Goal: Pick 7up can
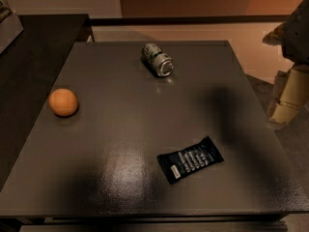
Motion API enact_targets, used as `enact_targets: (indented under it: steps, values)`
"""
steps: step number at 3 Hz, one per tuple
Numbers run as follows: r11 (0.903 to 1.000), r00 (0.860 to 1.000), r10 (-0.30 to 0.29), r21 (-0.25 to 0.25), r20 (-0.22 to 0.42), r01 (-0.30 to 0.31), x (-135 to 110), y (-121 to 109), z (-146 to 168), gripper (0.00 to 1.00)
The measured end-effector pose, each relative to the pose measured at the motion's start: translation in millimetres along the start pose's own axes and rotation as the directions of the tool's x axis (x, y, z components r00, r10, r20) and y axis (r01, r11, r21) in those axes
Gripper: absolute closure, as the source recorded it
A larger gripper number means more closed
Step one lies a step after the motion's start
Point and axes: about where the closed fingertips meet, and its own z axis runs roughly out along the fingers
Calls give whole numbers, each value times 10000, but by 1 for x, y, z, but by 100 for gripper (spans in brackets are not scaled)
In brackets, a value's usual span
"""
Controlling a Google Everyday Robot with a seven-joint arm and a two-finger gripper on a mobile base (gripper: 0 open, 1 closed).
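The 7up can (157,59) is a silvery-grey drink can lying on its side near the far edge of the dark grey table (120,144), with its shiny round end turned toward the front right. My gripper (285,108) hangs at the right edge of the view, beyond the table's right side. It is well to the right of the can, nearer the front than the can, and holds nothing that I can see.
An orange fruit (63,102) lies at the table's left. A black snack wrapper (190,159) lies front right of centre. A darker table (34,57) adjoins on the left. A pale floor and a wall lie behind.
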Motion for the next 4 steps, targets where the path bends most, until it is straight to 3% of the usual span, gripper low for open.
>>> enact_targets:
  steps: [1, 2, 3, 4]
  values:
    - [10000, 9999, 49, -16, 96, -49, -1, -2, 0, 0]
    - [9993, 9975, 329, -219, 624, -315, -5, -14, 11, 0]
    - [9959, 9873, 860, -386, 1334, -815, -16, -35, 30, 0]
    - [9885, 9751, 1504, -406, 1633, -1457, -29, -59, 45, 0]
